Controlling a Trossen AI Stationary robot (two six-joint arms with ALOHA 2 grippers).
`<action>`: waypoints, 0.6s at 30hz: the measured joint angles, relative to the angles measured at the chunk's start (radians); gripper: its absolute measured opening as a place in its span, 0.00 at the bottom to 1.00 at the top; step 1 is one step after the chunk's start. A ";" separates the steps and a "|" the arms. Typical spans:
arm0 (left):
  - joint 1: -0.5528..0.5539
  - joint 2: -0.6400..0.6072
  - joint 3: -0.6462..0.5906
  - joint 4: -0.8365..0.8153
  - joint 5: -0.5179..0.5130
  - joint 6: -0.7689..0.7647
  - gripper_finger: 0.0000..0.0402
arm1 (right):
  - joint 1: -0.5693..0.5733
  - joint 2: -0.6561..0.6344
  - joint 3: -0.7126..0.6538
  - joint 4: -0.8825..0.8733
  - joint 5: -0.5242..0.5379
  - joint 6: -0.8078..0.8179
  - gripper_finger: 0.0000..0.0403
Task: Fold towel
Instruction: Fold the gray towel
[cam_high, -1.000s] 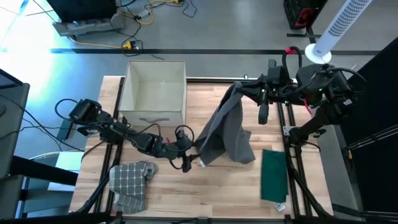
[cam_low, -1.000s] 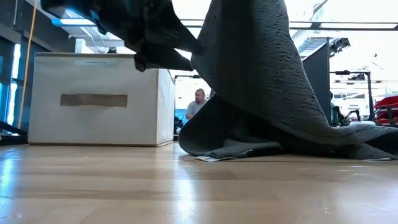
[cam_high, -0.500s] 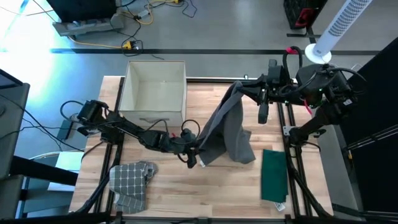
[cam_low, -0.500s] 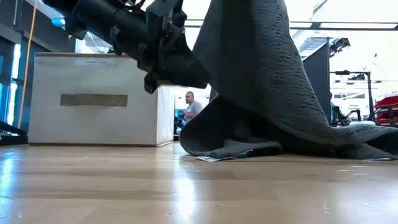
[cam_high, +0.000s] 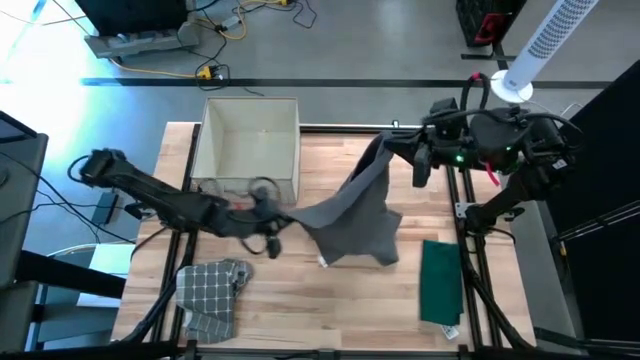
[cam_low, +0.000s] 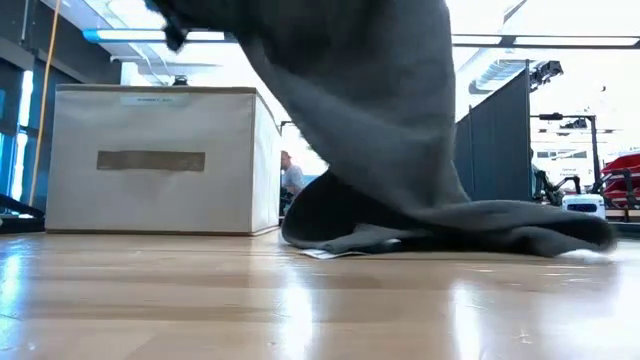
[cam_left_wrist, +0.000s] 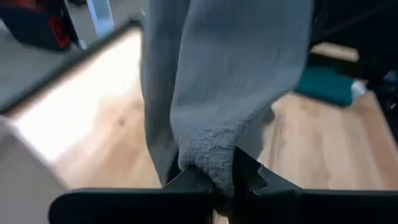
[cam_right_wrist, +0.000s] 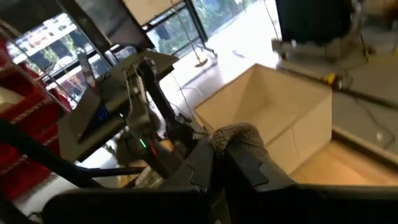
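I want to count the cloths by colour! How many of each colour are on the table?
Grey: 1, the grey towel, held up by the left gripper and right gripper.
Green: 1, the green cloth.
Checked: 1, the checked cloth.
Total: 3.

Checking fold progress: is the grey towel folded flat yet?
No. The grey towel hangs unfolded between the left hand and right hand, lower part on the table.

Grey towel (cam_high: 355, 215) stretched between left end effector (cam_high: 283, 217) and right end effector (cam_high: 384, 149); checked cloth (cam_high: 210, 295) and green cloth (cam_high: 440, 282) lie on the wooden surface (cam_high: 330, 300)
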 joint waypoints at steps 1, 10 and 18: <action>-0.014 -0.044 0.000 -0.012 -0.017 0.010 0.00 | 0.000 0.000 0.000 -0.005 0.000 0.001 0.02; -0.093 -0.287 0.100 -0.156 -0.036 0.098 0.00 | 0.000 -0.001 0.000 -0.017 0.042 -0.058 0.04; -0.106 -0.278 0.258 -0.480 0.287 -0.092 0.00 | 0.004 0.054 0.001 -0.158 -0.124 0.000 0.02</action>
